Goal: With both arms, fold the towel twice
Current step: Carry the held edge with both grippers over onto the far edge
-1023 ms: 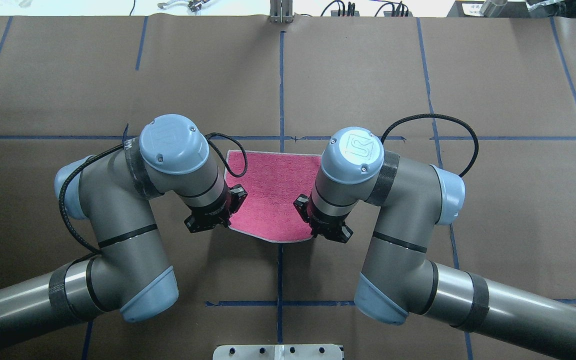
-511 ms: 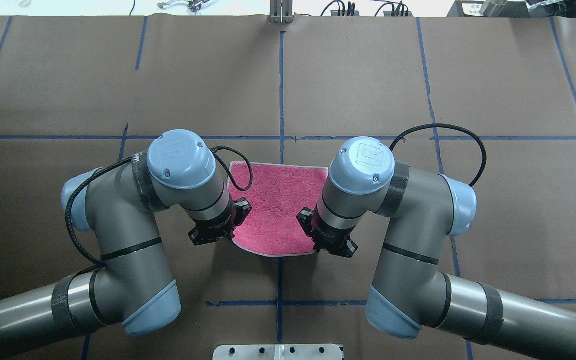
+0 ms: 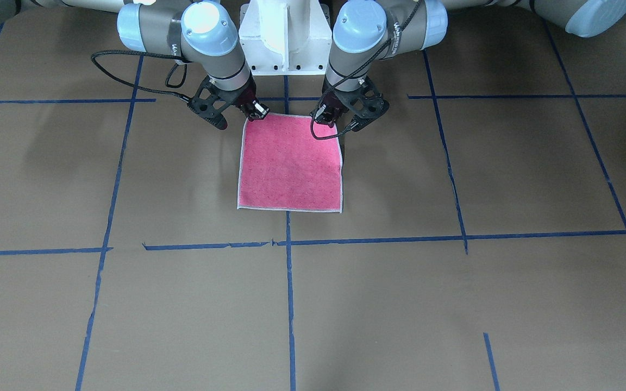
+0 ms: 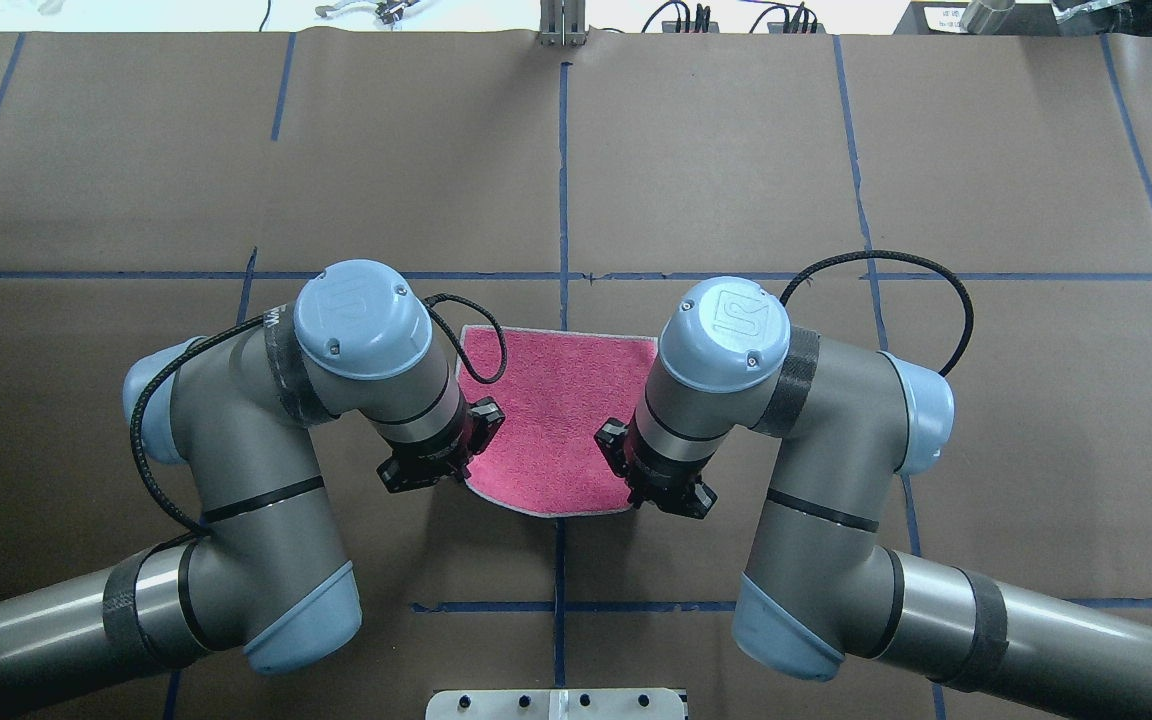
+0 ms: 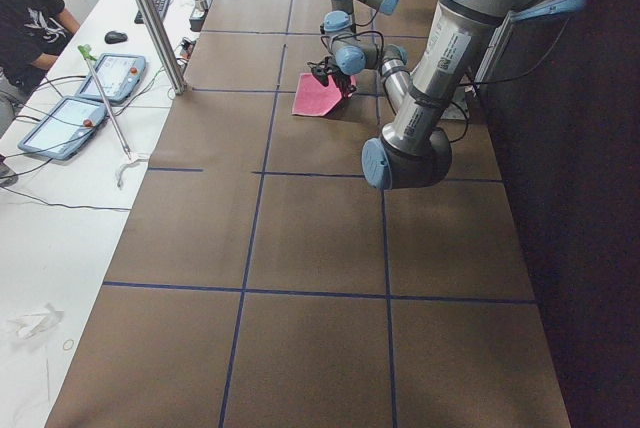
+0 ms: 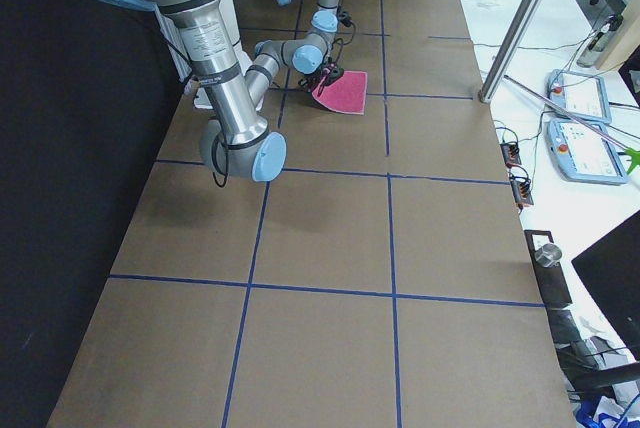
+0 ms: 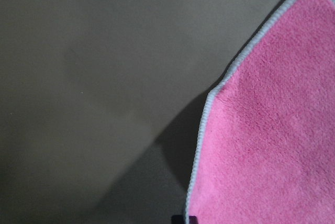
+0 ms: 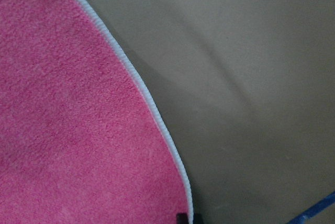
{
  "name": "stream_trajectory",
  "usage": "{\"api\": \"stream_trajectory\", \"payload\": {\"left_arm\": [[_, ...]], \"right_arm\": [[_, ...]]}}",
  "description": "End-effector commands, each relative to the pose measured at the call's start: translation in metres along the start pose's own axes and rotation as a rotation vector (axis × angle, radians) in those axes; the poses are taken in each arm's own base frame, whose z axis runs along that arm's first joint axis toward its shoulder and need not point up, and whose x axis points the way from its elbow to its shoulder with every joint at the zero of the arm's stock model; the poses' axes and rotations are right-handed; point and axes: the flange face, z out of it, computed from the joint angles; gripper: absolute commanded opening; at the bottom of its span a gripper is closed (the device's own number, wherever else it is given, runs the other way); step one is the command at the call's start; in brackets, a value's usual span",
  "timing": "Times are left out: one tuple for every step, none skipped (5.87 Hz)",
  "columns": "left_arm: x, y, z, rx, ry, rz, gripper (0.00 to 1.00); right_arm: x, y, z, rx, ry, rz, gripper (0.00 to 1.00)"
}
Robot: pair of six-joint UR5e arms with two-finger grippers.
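The towel (image 4: 556, 420) lies pink face up on the brown table, whitish border showing. Its far part lies flat, and its near edge is raised between the two grippers. My left gripper (image 4: 451, 470) is shut on the towel's near left corner. My right gripper (image 4: 641, 490) is shut on its near right corner. In the front-facing view the towel (image 3: 290, 163) runs from the left gripper (image 3: 325, 118) and right gripper (image 3: 255, 111) toward the camera. Each wrist view shows the towel's bordered edge (image 7: 272, 130) (image 8: 68, 119) running down to a black fingertip.
Blue tape lines (image 4: 563, 180) cross the brown table cover. The white pedestal base (image 3: 283, 38) stands just behind the grippers. A metal plate (image 4: 556, 703) sits at the near edge. A side desk with tablets (image 5: 90, 98), a post (image 5: 150, 18) and a seated person (image 5: 25, 8) lies beyond the far edge.
Both arms moved back toward the robot's base, drawing the towel with them. Most of the motion came before half a second ago; since then they have barely moved.
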Motion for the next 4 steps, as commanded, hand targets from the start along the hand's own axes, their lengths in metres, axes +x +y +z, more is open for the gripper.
{"api": "stream_trajectory", "payload": {"left_arm": [[0.001,0.001,-0.002,-0.006,0.004,0.002,0.00],[0.003,-0.003,0.000,-0.002,0.008,0.000,0.00],[0.005,-0.002,0.000,-0.003,0.011,0.003,0.00],[0.007,-0.006,-0.001,0.000,0.014,0.000,0.00]], "right_arm": [[-0.001,-0.007,-0.003,0.008,-0.006,0.008,0.07],[-0.005,-0.023,-0.004,0.023,-0.009,0.030,0.08],[-0.009,-0.033,-0.004,0.034,-0.009,0.044,0.08],[-0.012,-0.041,0.000,0.042,0.000,0.058,0.08]]}}
